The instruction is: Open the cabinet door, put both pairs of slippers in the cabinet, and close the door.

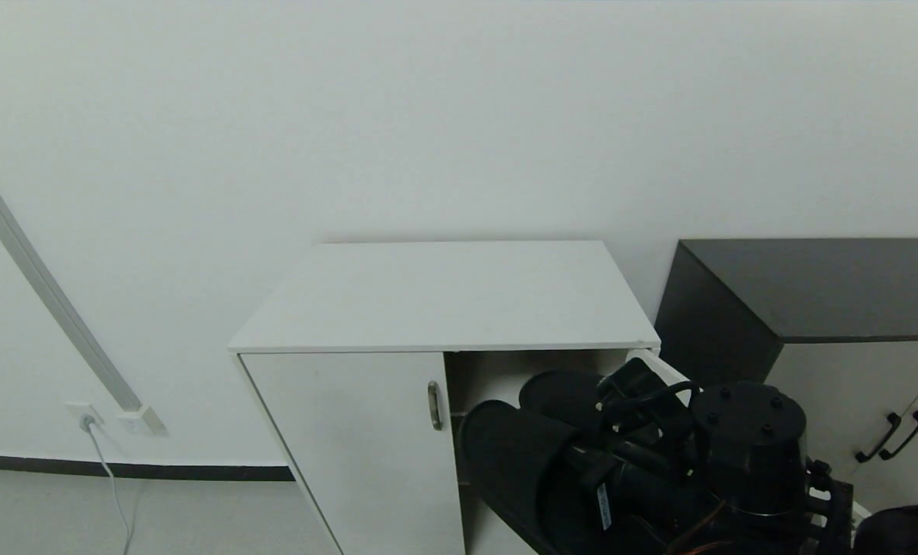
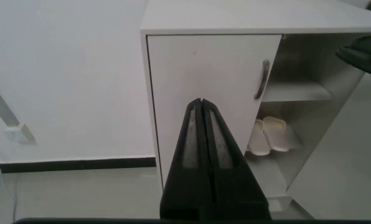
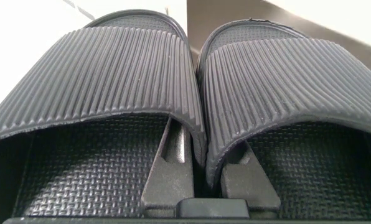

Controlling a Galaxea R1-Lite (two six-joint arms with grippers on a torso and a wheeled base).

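Two pairs of slippers were in view, one black and one pale. The black pair had ribbed rubber straps and waffle-textured footbeds. It lay side by side in the right gripper, whose fingers pinched the two touching inner walls together. In the head view this pair was held at the open right half of the white cabinet, a plain flat-topped box. It sat just beside the one closed door, which carried a single curved metal handle. The pale pair, smooth and rounded, lay on a lower level inside, under one flat shelf. The left gripper sat apart from the closed door, facing it, its two fingers pressed together on nothing. One dark-topped cabinet stood beside the white one, with two black handles
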